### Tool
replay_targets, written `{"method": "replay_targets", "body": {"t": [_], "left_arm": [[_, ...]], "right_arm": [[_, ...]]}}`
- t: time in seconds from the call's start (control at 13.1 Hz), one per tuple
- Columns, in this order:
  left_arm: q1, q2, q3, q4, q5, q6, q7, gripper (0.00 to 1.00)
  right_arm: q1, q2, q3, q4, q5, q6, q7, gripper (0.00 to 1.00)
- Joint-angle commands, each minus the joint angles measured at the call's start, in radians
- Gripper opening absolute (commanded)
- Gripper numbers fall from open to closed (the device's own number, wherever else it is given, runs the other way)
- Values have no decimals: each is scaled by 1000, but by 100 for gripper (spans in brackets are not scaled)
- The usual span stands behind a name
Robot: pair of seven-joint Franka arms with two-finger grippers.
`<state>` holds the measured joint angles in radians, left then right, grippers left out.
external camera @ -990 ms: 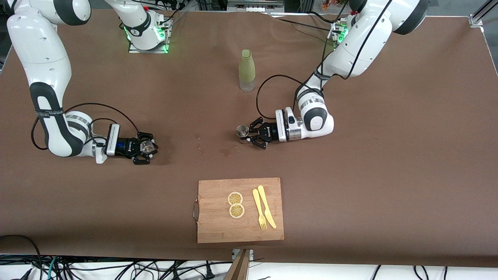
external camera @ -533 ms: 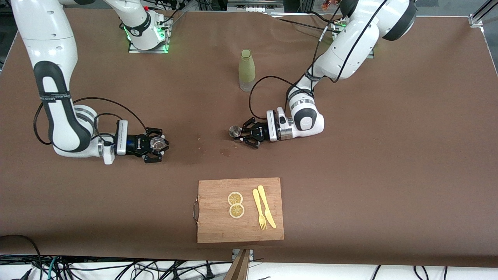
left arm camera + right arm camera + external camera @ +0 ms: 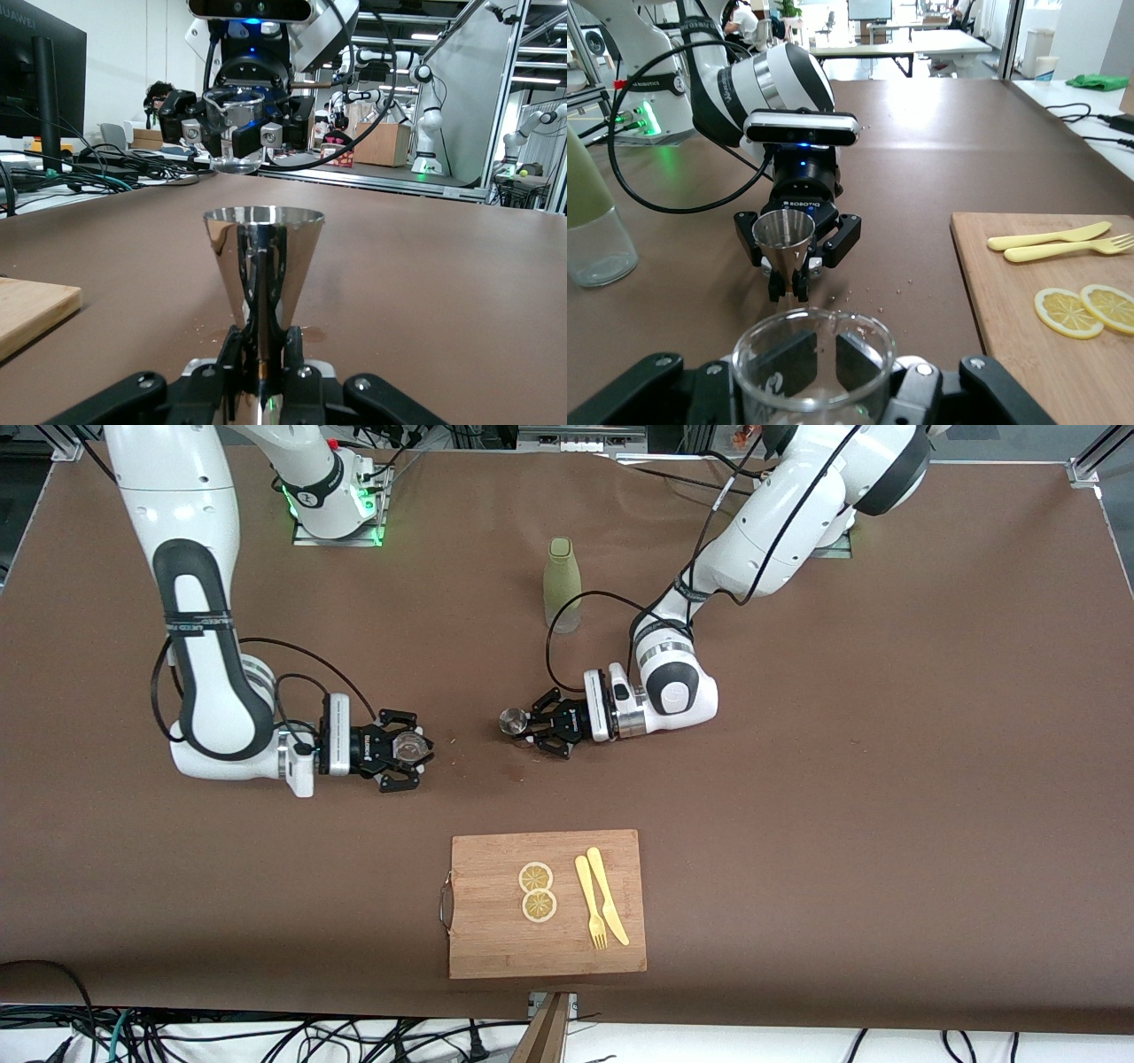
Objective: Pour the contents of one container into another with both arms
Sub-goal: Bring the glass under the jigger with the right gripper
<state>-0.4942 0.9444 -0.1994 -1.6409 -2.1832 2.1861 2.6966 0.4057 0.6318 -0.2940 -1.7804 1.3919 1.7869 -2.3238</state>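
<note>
Left gripper point(image 3: 529, 730) clamped on steel jigger point(image 3: 263, 266), right gripper point(image 3: 409, 749) on glass beaker point(image 3: 813, 363); wrist views alone showing both upright, facing.

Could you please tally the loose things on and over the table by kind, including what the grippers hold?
Metal jigger, in the left gripper: 1
Glass beaker, in the right gripper: 1
Green bottle: 1
Cutting board: 1
Lemon slices: 2
Yellow fork: 1
Yellow knife: 1
Total: 8

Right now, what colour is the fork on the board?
Pale yellow fork; front view shows it best.
</note>
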Motion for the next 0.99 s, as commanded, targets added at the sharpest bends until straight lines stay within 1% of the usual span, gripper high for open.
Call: {"method": "replay_targets", "body": {"t": [0.0, 0.23, 0.3, 0.38, 0.53, 0.61, 0.76, 0.91], "left_arm": [[-26, 19, -11, 53, -61, 69, 40, 0], [-37, 28, -11, 73, -69, 89, 34, 0], [-43, 34, -11, 76, -73, 92, 34, 0], [-46, 36, -9, 84, -81, 96, 34, 0], [-49, 37, -11, 87, -83, 101, 26, 0], [-50, 37, -11, 90, -83, 104, 17, 0], [-56, 37, -9, 104, -81, 125, -4, 0], [-56, 37, -11, 105, -81, 130, -7, 0]], "right_arm": [[71, -43, -36, -25, 19, 60, 73, 20], [181, -69, -97, -25, 16, 140, 156, 20], [229, -70, -137, -25, 16, 152, 179, 20], [289, -70, -181, -25, 18, 169, 207, 20], [437, -57, -311, -22, 21, 186, 268, 20], [482, -37, -354, -7, 22, 187, 291, 20], [505, -24, -372, 7, 22, 190, 304, 20], [567, -15, -439, 7, 13, 206, 316, 20]]}}
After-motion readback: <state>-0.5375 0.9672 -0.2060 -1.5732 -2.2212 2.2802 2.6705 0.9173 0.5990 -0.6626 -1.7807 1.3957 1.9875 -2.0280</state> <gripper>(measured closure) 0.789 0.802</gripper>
